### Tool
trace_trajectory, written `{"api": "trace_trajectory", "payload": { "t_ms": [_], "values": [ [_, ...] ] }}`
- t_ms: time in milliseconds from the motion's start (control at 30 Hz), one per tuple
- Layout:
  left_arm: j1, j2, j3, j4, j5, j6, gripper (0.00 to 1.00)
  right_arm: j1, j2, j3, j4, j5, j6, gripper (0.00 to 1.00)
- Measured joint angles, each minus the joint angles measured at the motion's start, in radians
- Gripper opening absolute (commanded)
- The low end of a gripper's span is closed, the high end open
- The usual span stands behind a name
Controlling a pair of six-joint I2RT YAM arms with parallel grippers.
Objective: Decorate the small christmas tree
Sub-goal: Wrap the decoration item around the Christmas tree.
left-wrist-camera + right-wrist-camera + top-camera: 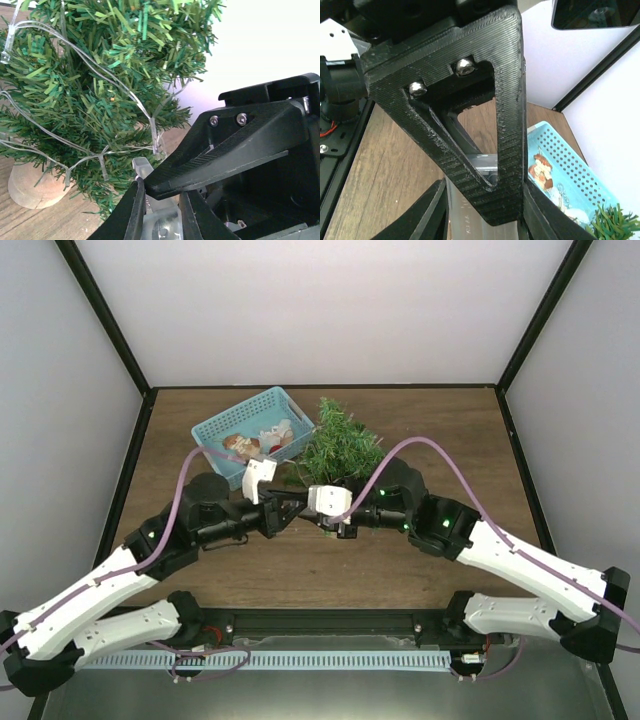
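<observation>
The small christmas tree [338, 445] stands at the table's back middle on its brown pot [30, 185]. A clear light string [120, 92] is draped over its branches. My two grippers meet in front of the tree. My left gripper [288, 512] is shut on a clear plastic box [160, 225] at the end of the string; its jaws show in the left wrist view [161, 200]. My right gripper [312, 510] grips the same box [465, 220] from the other side, jaws closed on it [485, 220]. Each wrist view shows the other gripper's black finger crossing in front.
A light-blue plastic basket [228, 420] with several ornaments stands left of the tree at the back; it also shows in the right wrist view [580, 170]. Purple cables arch over both arms. Black frame posts and white walls enclose the table.
</observation>
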Motion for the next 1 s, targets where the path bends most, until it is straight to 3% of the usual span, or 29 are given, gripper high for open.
{"api": "trace_trajectory", "payload": {
  "t_ms": [167, 300, 467, 667, 800, 1000],
  "values": [
    [-0.012, -0.029, -0.001, -0.029, -0.055, 0.015, 0.04, 0.008, -0.062, -0.050, 0.045, 0.003, 0.047, 0.54],
    [0.013, -0.058, -0.004, -0.085, -0.185, 0.025, 0.04, 0.005, -0.236, -0.086, 0.050, 0.026, 0.120, 0.63],
    [0.013, -0.066, -0.028, -0.113, -0.251, 0.026, 0.04, 0.005, -0.399, -0.086, 0.110, 0.058, 0.210, 0.66],
    [0.013, -0.066, -0.076, -0.133, -0.263, 0.018, 0.04, 0.005, -0.433, -0.110, 0.168, 0.193, 0.344, 0.67],
    [0.013, -0.108, -0.131, -0.103, -0.194, 0.000, 0.04, 0.005, -0.415, -0.130, 0.170, 0.295, 0.407, 0.68],
    [0.014, -0.217, -0.271, 0.085, 0.048, -0.098, 0.04, 0.005, -0.397, -0.138, 0.172, 0.383, 0.436, 0.68]
  ]
}}
